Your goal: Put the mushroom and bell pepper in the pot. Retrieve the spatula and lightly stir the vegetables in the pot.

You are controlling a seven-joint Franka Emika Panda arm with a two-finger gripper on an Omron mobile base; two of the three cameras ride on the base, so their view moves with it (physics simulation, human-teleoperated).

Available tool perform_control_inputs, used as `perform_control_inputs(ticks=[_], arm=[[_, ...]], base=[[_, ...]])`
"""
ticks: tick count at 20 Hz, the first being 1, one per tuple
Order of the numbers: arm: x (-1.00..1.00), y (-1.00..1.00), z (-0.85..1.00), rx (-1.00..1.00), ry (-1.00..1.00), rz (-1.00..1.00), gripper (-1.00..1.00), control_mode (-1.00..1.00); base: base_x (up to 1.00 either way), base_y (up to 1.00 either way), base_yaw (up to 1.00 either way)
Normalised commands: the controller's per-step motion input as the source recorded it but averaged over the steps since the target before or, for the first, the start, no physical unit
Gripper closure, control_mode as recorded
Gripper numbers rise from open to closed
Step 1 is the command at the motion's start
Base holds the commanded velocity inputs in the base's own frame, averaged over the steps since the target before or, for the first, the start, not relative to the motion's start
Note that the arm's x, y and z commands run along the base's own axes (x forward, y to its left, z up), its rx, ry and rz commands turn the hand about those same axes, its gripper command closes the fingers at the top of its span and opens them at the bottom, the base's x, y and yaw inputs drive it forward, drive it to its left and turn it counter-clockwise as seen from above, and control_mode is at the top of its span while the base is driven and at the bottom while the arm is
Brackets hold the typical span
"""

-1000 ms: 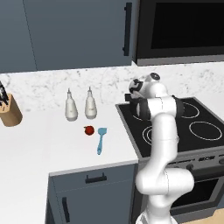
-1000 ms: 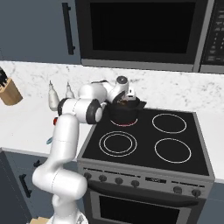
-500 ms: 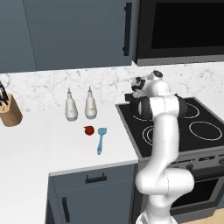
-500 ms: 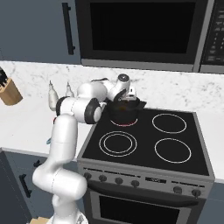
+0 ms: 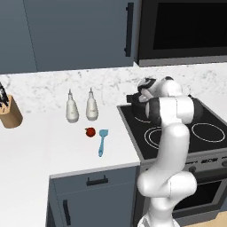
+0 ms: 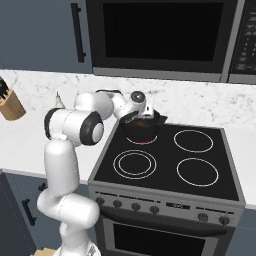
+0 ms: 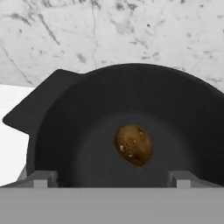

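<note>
The black pot [image 7: 57,127] stands on the stove's back left burner, and the brown mushroom [image 7: 133,145] lies loose on its bottom. My gripper [image 7: 111,179] hovers just above the pot [image 6: 142,132], open, with nothing between its fingertips [image 7: 41,178]. In the right base view the gripper [image 6: 142,116] points down at the pot's mouth. On the white counter to the left lie the red bell pepper [image 5: 90,131] and, beside it, the light-blue spatula [image 5: 102,142], both well away from the gripper [image 5: 138,98].
Two white bottles [image 5: 72,111] [image 5: 91,108] stand behind the pepper. A knife block [image 5: 9,113] sits at the counter's far left. The stove [image 6: 195,172] has three bare burners, and a microwave [image 6: 160,37] hangs above.
The hand has shifted slightly over the pot between the earlier frames and now. The pepper and the spatula lie where they were.
</note>
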Motion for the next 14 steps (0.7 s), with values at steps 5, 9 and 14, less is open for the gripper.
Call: perform_control_inputs(ticks=[5, 9, 14], arm=[[-0.87, 0.07, 0.42, 0.07, -0.31, 0.00, -1.00, -1.00], [-0.63, 0.27, 0.68, 0.10, -0.20, 0.00, -1.00, -1.00], [-0.49, 0.52, 0.50, 0.01, -0.02, 0.01, -1.00, -1.00]], base=[[0.00, 0.00, 0.00], [0.00, 0.00, 0.00], [0.00, 0.00, 0.00]])
